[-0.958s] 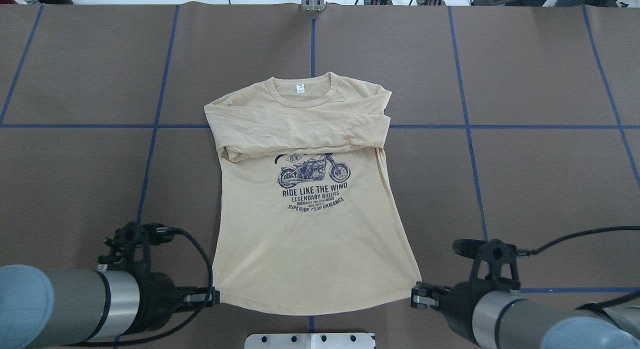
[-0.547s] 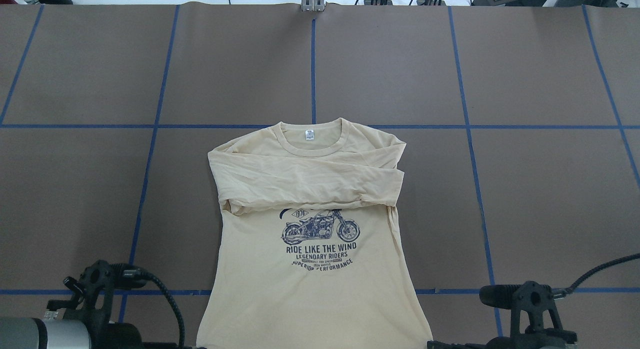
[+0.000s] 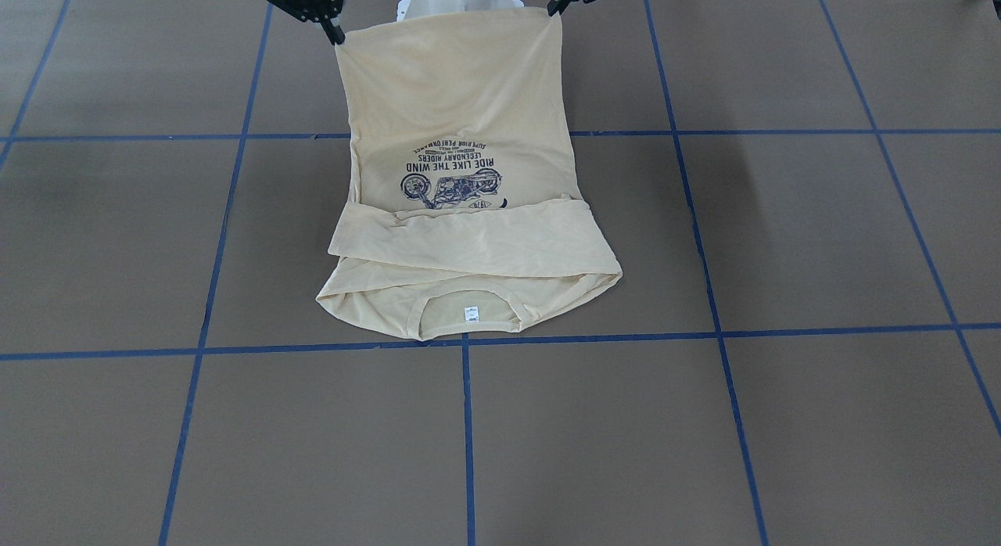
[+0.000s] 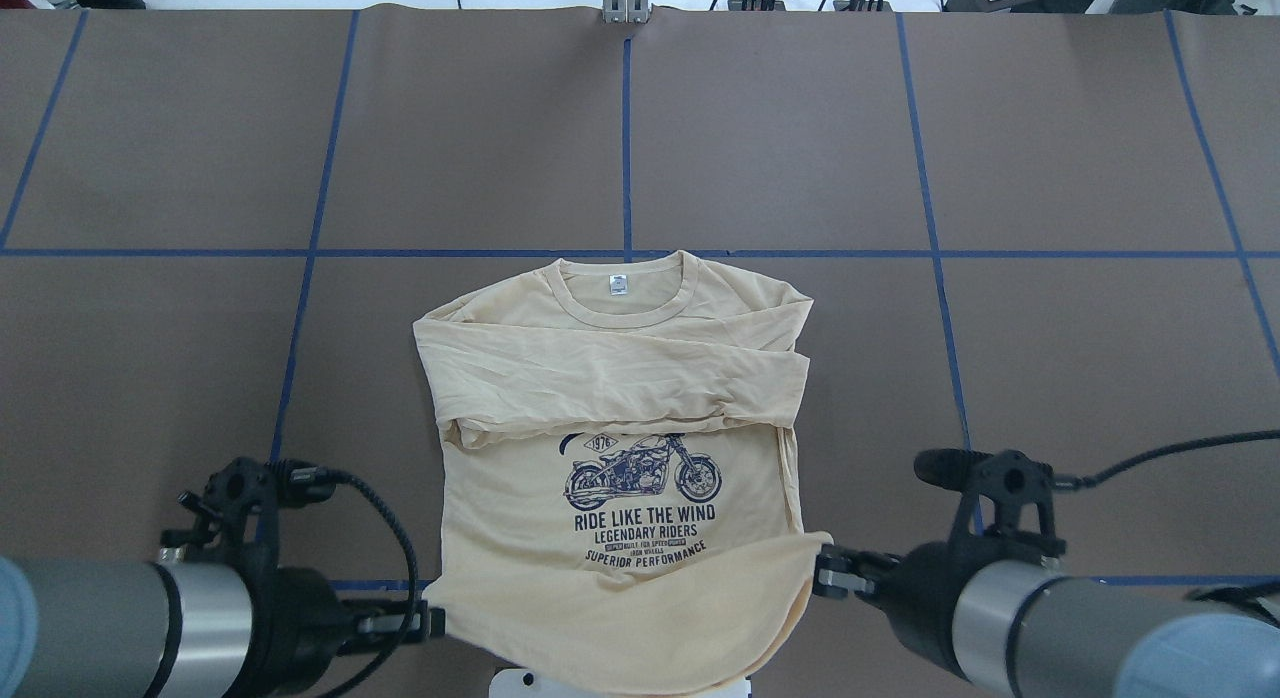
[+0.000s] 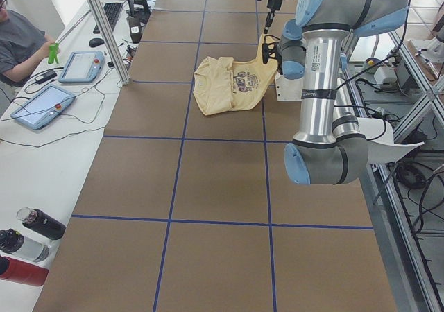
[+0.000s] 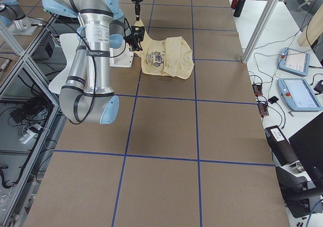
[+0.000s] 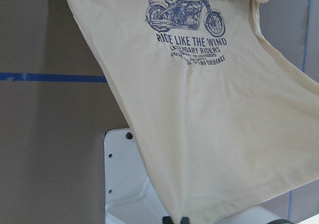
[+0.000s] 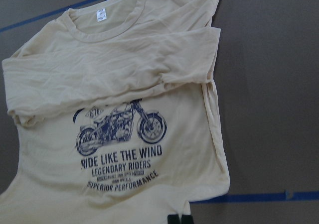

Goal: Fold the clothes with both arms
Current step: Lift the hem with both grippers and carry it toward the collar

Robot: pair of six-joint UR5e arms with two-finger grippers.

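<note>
The cream-yellow long-sleeved shirt (image 4: 620,378) lies print up on the brown table, collar at the far end, both sleeves folded across the chest. My left gripper (image 4: 432,618) is shut on the hem's left corner. My right gripper (image 4: 822,578) is shut on the hem's right corner. Both hold the hem raised off the table, so the lower shirt hangs as a taut sheet in the front view (image 3: 461,100), with the left gripper (image 3: 557,5) and the right gripper (image 3: 335,31) at its top corners. The left wrist view (image 7: 209,109) and the right wrist view (image 8: 114,69) show the motorcycle print.
The white base plate (image 4: 520,683) lies under the lifted hem at the near edge. Blue tape lines (image 4: 300,253) grid the brown table. A metal post (image 4: 625,3) stands at the far edge. An operator (image 5: 21,45), tablets and bottles (image 5: 28,246) sit beside the table.
Both grippers dragged the shirt toward the robot, dropping almost out of the overhead view. They have since come forward and up with the hem, which now sags over the base plate.
</note>
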